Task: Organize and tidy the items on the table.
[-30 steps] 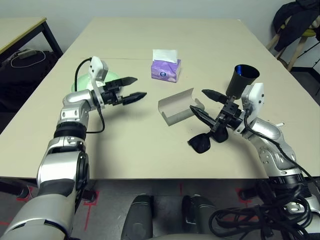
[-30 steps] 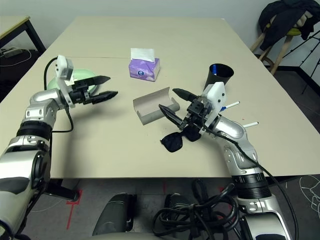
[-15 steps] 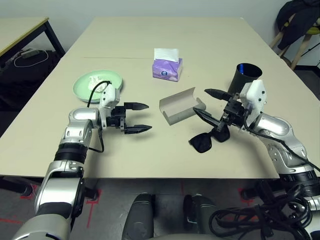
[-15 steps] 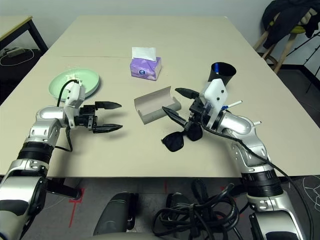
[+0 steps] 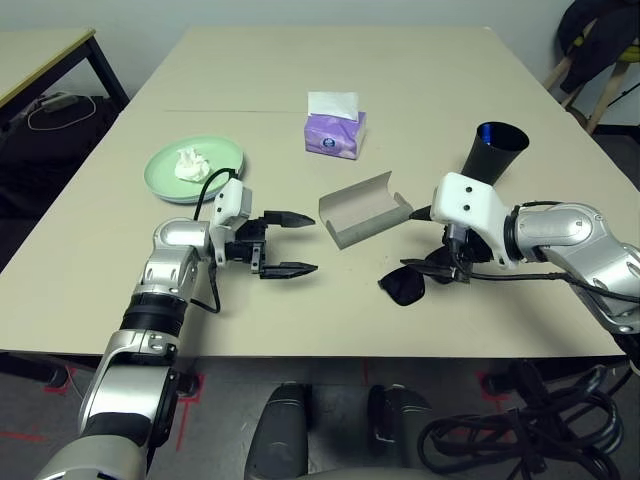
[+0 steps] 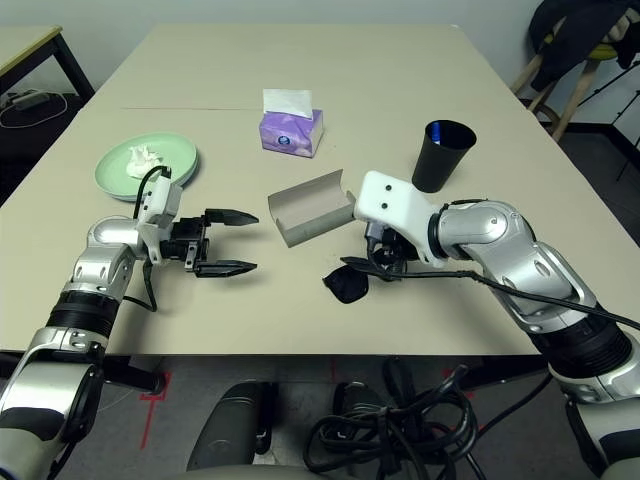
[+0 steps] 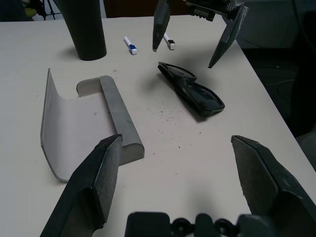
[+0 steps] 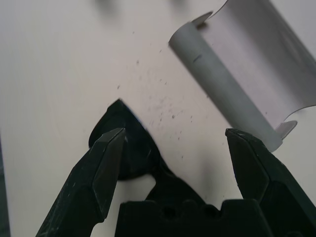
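Your right gripper (image 8: 173, 148) had its fingers (image 8: 106, 163) spread wide with nothing between them, poised over the sunglasses (image 5: 405, 282). In the right wrist view one lens sat just beside one fingertip and the rest of the frame ran back under the palm, so the glasses lay almost straight under the fingers and a little off centre toward that finger. Whether a fingertip touched the frame could not be told.

The glasses lay folded on the worktop (image 5: 300, 310). Their long axis ran on a slant, roughly from the front edge toward the cup (image 5: 490, 150). The open case (image 5: 362, 207) lay just beside them, toward the left arm, hollow side up, with its own long axis close to parallel with the glasses.

Your left gripper (image 5: 285, 243) also stood wide apart and empty, pointing level across the worktop at the case, near it but not touching. It was the nearer arm for the case; the right was clearly nearer for the glasses.

Judgement: the coming grasp needed the right fingers closing across the short width of the frame, then a short carry sideways into the case.

The plate (image 5: 196, 168) with the tissue wad (image 5: 190, 163) sat well apart behind the left arm. Pen (image 7: 130, 46) pieces lay to the right of the cup.
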Available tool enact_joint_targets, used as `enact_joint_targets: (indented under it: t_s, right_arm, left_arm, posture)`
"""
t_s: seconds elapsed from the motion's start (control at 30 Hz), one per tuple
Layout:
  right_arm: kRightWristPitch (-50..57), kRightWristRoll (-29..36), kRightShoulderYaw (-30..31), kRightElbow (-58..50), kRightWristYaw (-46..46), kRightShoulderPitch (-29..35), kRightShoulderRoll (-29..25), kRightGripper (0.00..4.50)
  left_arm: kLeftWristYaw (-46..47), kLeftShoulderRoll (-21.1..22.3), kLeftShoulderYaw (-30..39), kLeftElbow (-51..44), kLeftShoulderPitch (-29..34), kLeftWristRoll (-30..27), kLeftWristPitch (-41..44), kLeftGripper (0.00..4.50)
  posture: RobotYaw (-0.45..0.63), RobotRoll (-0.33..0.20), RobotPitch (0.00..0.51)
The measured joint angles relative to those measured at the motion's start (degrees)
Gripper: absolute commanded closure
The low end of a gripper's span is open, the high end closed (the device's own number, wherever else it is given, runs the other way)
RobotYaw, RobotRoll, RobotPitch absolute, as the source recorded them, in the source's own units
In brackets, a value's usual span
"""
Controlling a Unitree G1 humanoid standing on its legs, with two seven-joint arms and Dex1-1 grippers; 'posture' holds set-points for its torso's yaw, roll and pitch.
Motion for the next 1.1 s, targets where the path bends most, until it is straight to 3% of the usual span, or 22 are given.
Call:
enact_joint_targets:
  t_s: [0.47,0.67,0.87,1.1]
  right_arm:
    - [-1.43,-12.23,10.84,2.81,13.27,-11.44,-3.73,0.00]
    - [-11.65,-18.60,14.85,8.15,20.45,-17.33,-2.95,0.00]
    - [-21.33,-22.11,15.32,12.65,24.07,-17.89,-0.95,0.00]
    - [-23.90,-24.69,15.31,14.57,25.02,-17.47,1.68,0.00]
  left_arm:
    - [3.32,-1.96,-0.36,-3.06,1.94,-0.29,1.63,0.04]
    - [4.58,-3.24,-0.79,-3.32,1.92,-0.29,1.38,0.04]
    - [4.82,-3.73,-0.87,-2.75,1.63,-0.28,0.90,0.04]
    - [4.97,-4.02,-1.31,-2.44,1.30,-0.27,0.82,0.04]
  posture:
    - [0.16,0.000,0.140]
    - [0.17,0.000,0.139]
    - [0.18,0.000,0.137]
    - [0.18,0.000,0.137]
